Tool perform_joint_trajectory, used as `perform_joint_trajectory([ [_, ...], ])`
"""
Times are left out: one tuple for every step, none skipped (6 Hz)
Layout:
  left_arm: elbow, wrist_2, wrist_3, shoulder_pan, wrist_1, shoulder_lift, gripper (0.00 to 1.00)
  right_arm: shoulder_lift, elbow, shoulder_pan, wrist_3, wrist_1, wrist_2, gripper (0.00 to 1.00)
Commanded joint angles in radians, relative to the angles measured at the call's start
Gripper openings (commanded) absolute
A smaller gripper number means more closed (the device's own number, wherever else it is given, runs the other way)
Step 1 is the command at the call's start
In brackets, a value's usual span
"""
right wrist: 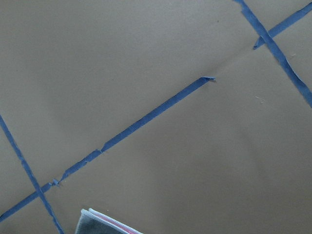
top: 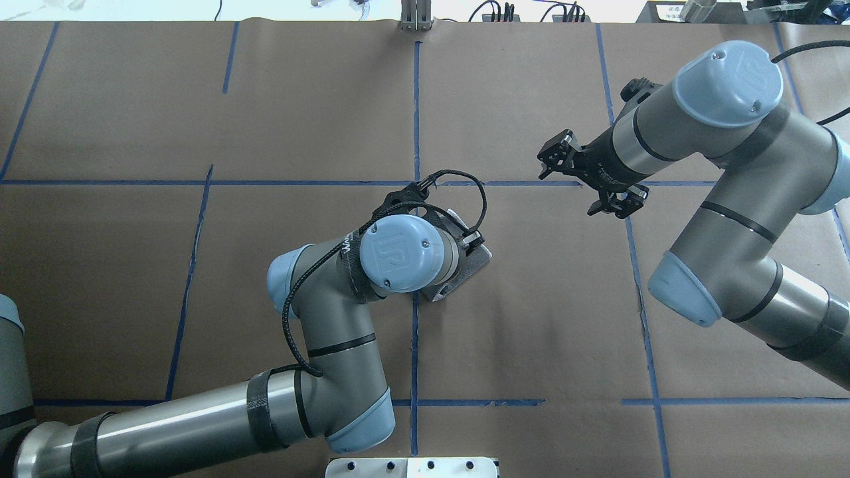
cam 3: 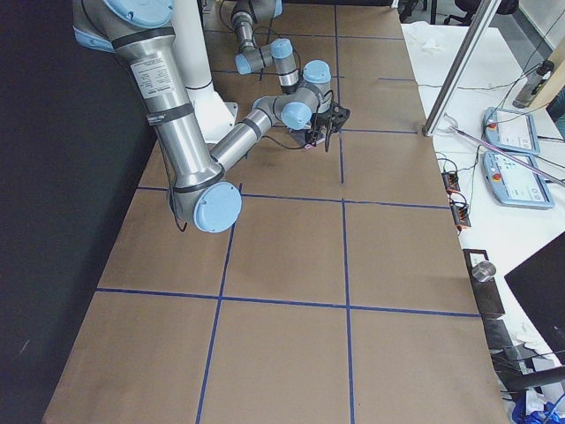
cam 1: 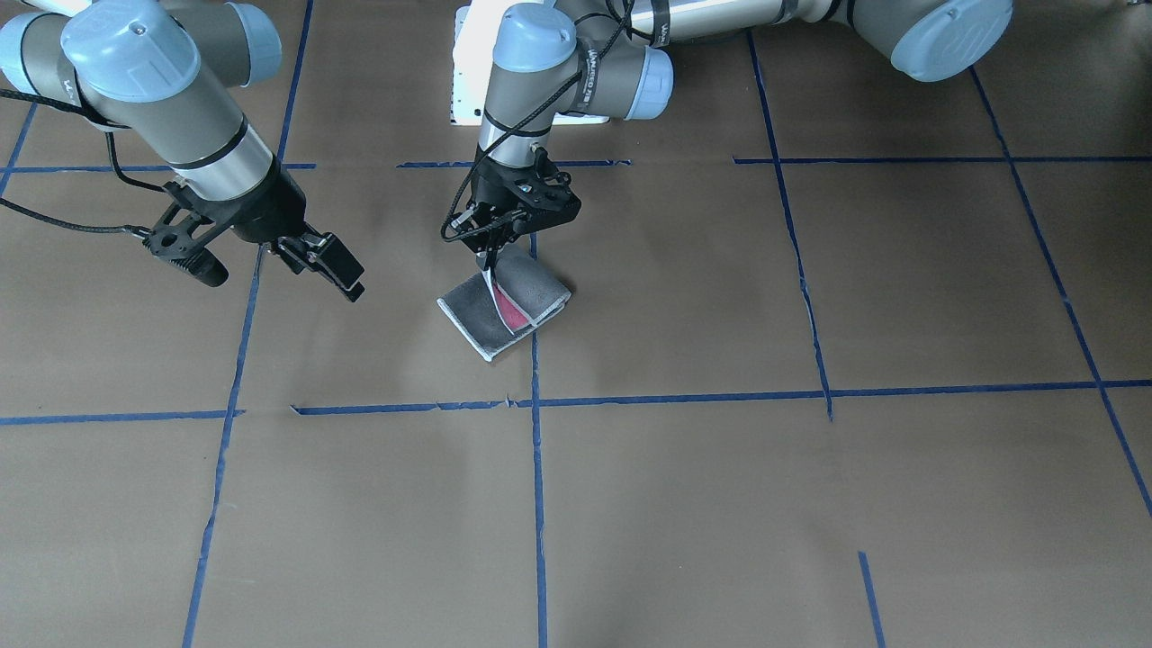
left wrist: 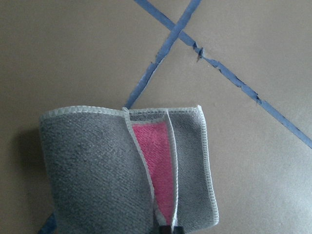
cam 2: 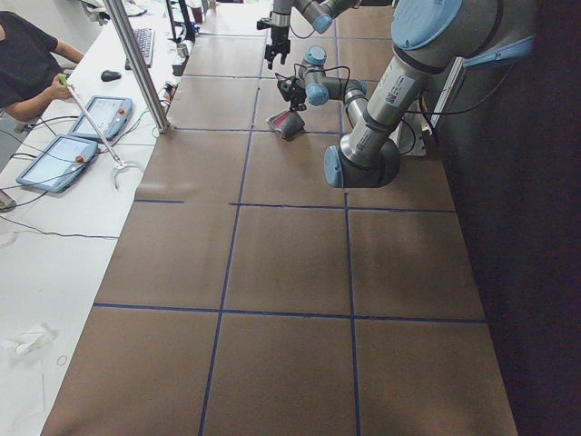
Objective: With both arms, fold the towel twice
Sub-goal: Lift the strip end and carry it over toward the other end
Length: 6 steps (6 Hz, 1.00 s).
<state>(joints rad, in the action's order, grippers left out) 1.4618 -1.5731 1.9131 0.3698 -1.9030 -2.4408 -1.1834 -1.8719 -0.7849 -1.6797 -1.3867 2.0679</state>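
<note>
While the left gripper [cam 1: 491, 261] points down at a slant over the middle of the table [cam 1: 720, 297], its fingertips [left wrist: 165, 228] closed on a pale stitched edge of the towel [cam 1: 504, 310], we see the cloth lying folded into a small, thick packet on the brown paper. Grey terry faces outward on both flaps. Between them, in the left wrist view, we make out a narrow strip of bright pink, and grey-white stitching borders the edges we can see. The pinched edge is lifted a little toward the gripper, while the rest of the packet rests flat. It lies skewed to the grid of blue tape [cam 1: 537, 450], partly over one line, with a crossing of lines near it. From overhead we find most of the towel hidden under the left arm's wrist, only a grey corner showing. The right gripper [cam 1: 288, 283] hangs tilted above bare paper, well apart from the towel, its two fingers spread wide and holding nothing
</note>
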Motion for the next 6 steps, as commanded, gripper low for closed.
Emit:
perform_joint_trajectory([
  [-0.021, 0.065, 0.004, 0.0, -0.002, -0.038, 0.07, -0.002, -0.003, 0.003, 0.0, 0.0, 0.0, 1.0],
  [-0.037, 0.07, 0.004, 0.0, -0.004, -0.047, 0.07, -0.002, -0.006, 0.001, 0.0, 0.0, 0.0, 1.0],
  [-0.081, 0.071, 0.003, 0.0, -0.004, -0.073, 0.09, -0.014, -0.019, -0.002, 0.0, 0.0, 0.0, 1.0],
  [-0.133, 0.091, 0.001, -0.009, -0.01, -0.11, 0.39, -0.025, -0.027, -0.002, 0.0, 0.0, 0.0, 1.0],
  [-0.17, 0.103, 0.0, -0.009, -0.03, -0.128, 0.79, -0.033, -0.027, -0.001, 0.0, 0.0, 0.0, 1.0],
  [-0.182, 0.114, -0.003, -0.009, -0.036, -0.139, 1.0, -0.044, -0.032, -0.002, 0.0, 0.0, -0.002, 1.0],
])
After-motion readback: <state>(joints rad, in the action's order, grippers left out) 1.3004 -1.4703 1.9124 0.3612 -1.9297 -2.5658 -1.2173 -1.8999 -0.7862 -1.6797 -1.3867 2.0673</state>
